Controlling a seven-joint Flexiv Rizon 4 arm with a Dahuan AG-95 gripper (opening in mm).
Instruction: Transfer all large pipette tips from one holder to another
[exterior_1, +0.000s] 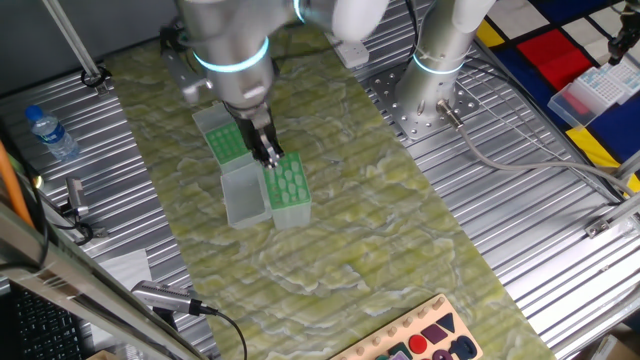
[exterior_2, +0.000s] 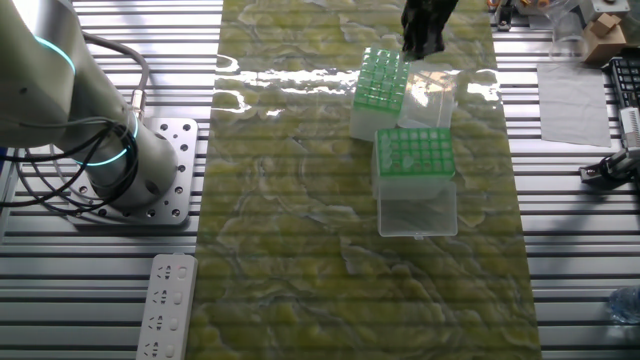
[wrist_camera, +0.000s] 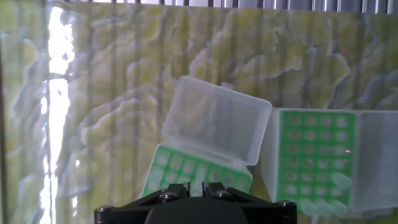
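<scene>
The large pipette tips (exterior_2: 380, 78) stand as pale mint cones in a tight grid in one clear holder (exterior_1: 287, 187), whose lid (wrist_camera: 214, 124) is flipped open. The second holder (exterior_2: 413, 153) beside it shows a darker green rack plate (wrist_camera: 313, 152) with a few tips (wrist_camera: 336, 182) at one edge. My gripper (exterior_1: 268, 152) hangs just above the filled holder, at its edge toward the second holder. Its fingers stand close together with a pale pipette tip between them. In the hand view only the finger bases of the gripper (wrist_camera: 194, 190) show, over the filled rack.
The second holder's open lid (exterior_2: 417, 212) lies flat on the green mat (exterior_1: 380, 230). The arm's base (exterior_2: 120, 165) is bolted beside the mat. A water bottle (exterior_1: 50, 133) and a toy board (exterior_1: 425, 338) sit further off.
</scene>
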